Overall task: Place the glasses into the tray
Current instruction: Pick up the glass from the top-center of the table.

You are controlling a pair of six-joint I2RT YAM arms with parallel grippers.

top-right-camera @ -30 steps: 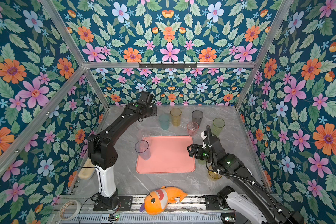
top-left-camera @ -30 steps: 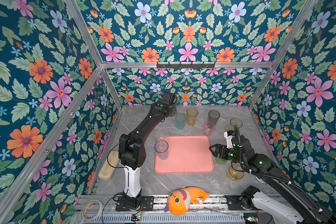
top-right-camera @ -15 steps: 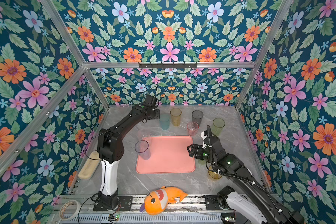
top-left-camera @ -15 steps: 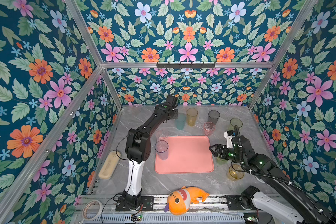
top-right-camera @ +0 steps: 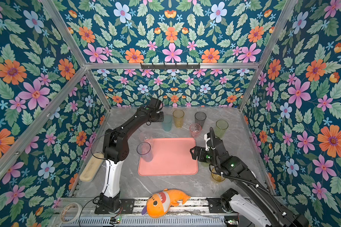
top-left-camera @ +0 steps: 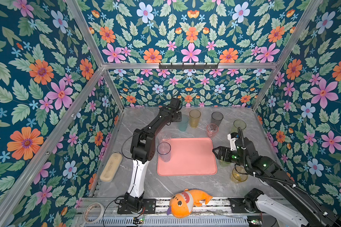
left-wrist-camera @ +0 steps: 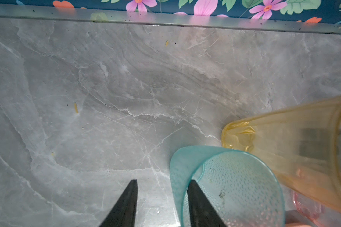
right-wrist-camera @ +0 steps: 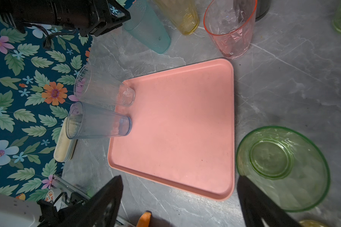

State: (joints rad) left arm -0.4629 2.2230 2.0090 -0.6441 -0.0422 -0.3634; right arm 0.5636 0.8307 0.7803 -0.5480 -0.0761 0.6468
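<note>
Your left gripper [left-wrist-camera: 162, 180] reaches to the back of the grey marble tabletop [left-wrist-camera: 106, 88], at the tall teal translucent tumbler [left-wrist-camera: 234, 186]. Its jaws stand partly apart with nothing clamped: one finger lies over the tumbler's mouth, the other outside its wall. Just beside it stands the tall amber tumbler [top-left-camera: 194, 119], then the tall smoke-grey tumbler [top-left-camera: 217, 118]. The short pink tumbler [top-left-camera: 212, 130] is in front of them and the tall green tumbler [top-left-camera: 239, 126] is further right.

Your right gripper [right-wrist-camera: 178, 180] hovers at the right edge of the flat salmon-pink rectangular tray [top-left-camera: 189, 157], jaws wide and empty, just beside the short green tumbler [right-wrist-camera: 282, 167]. The short yellow tumbler [top-left-camera: 238, 175] stands off the tray, nearer the robot's base.

The tall blue-grey tumbler [top-left-camera: 163, 153] stands upright on the tray's left edge. The tall clear tumbler [top-left-camera: 164, 136] is at its far left corner, and you cannot tell whether its base sits wholly inside the rim.
</note>
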